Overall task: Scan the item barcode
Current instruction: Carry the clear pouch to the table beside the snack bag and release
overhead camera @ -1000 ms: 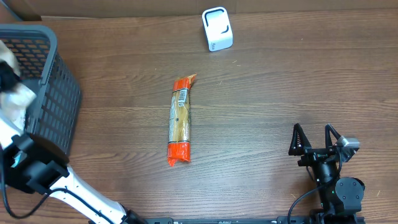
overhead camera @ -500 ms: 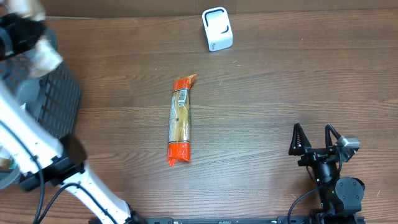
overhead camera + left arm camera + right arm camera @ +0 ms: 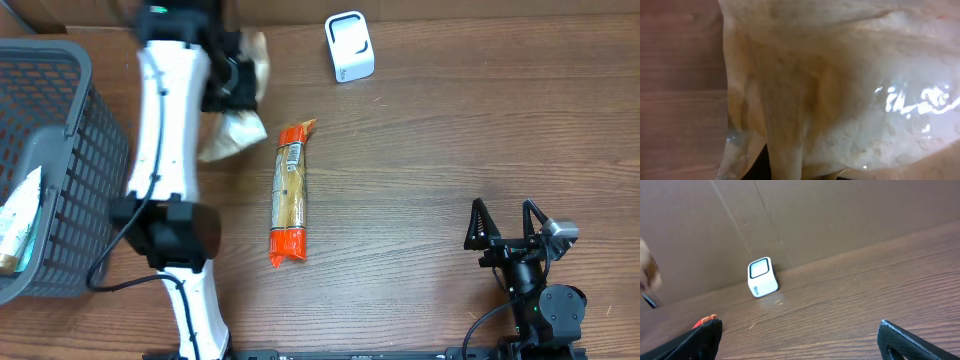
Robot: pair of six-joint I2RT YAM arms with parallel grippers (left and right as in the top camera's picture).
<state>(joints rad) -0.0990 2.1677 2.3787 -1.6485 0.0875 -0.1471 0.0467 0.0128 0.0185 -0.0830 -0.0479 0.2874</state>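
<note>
The brown wooden table [image 3: 430, 130] lies open between the white box-shaped scanner [image 3: 349, 46] and the right gripper [image 3: 503, 206]. Left of centre it's crowded: the white left arm [image 3: 170, 150], its crinkled pale plastic bag [image 3: 232, 135], the long orange-ended packet [image 3: 289, 195] just beside, and 1 dark grey mesh basket [image 3: 60, 150] at the edge.

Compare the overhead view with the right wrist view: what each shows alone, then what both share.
Only overhead: the grey basket, the whole orange-ended package, and the left gripper shut on a pale bag. Only right wrist: the upper part of the cardboard wall rising behind the table. Both: the white scanner, the wooden table, the foot of the wall and the open right gripper.
</note>
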